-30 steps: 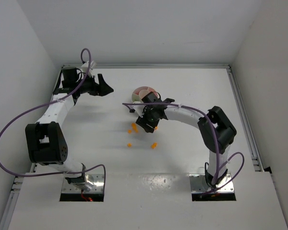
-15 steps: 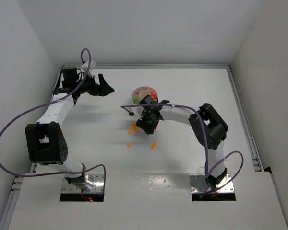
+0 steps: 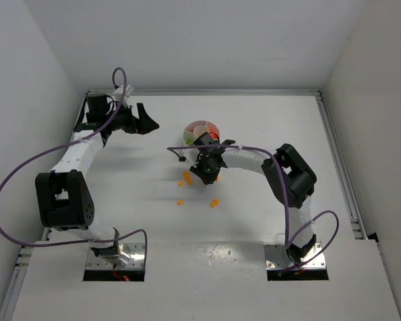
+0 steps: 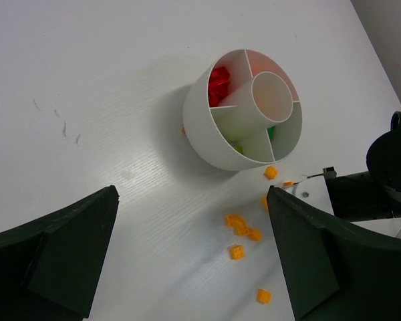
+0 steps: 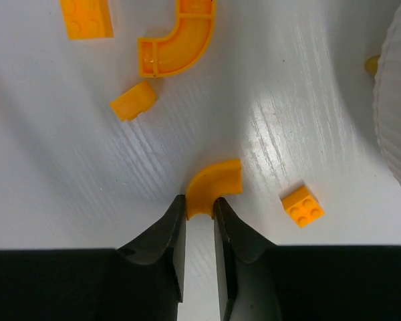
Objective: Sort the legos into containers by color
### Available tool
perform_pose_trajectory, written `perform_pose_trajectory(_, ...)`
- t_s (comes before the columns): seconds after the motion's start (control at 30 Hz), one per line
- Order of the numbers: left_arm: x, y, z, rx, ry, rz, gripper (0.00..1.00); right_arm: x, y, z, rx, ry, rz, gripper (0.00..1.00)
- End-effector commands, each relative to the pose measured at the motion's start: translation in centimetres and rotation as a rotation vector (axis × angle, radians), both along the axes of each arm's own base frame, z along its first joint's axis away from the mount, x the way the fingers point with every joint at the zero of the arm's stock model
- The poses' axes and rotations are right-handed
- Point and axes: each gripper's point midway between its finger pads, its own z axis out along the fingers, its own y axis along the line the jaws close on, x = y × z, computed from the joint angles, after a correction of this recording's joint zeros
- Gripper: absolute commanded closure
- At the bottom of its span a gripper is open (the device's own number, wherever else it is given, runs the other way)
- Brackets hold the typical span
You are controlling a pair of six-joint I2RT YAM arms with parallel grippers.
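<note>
Top view: the right gripper (image 3: 204, 172) has swung down from beside the dish (image 3: 200, 130) onto the loose orange legos (image 3: 185, 179) on the white table (image 3: 140, 200), bare white walls (image 3: 187, 40) all round, left gripper (image 3: 147, 124) parked far-left. Left wrist: jaws gaping, nothing held, red bricks (image 4: 219, 80) and green bricks (image 4: 236, 144) already in the dish's wedges. Right wrist: jaws have just nipped shut on one end of a curved orange brick (image 5: 214, 184), flat on the table beside the dish. The pick looks on, I'd say.
</note>
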Motion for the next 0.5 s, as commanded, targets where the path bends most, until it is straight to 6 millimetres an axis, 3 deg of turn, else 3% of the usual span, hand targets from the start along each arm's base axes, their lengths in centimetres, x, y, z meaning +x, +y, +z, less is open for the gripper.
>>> perform_pose_trajectory(0.0, 0.7, 0.5, 1.4, 0.001, -0.059, -0.001, 0.0, 0.8, 1.2, 2.7, 0.056, -0.04, 0.001, 0.82)
perform_pose_trajectory(0.23, 1.0, 1.1, 0.8, 0.023, -0.048, 0.037, 0.0, 3.0, 2.9, 13.7, 0.256, -0.157, -0.091, 0.92)
perform_pose_trajectory(0.37, 1.1, 1.2, 0.7, 0.02, -0.039, 0.054, 0.0, 5.0, 3.0, 17.9, 0.293, -0.228, -0.118, 0.94)
perform_pose_trajectory(0.47, 1.5, 1.6, 0.6, 0.016, -0.021, 0.09, 0.0, 6.8, 3.1, 18.5, 0.285, -0.267, -0.147, 0.95)
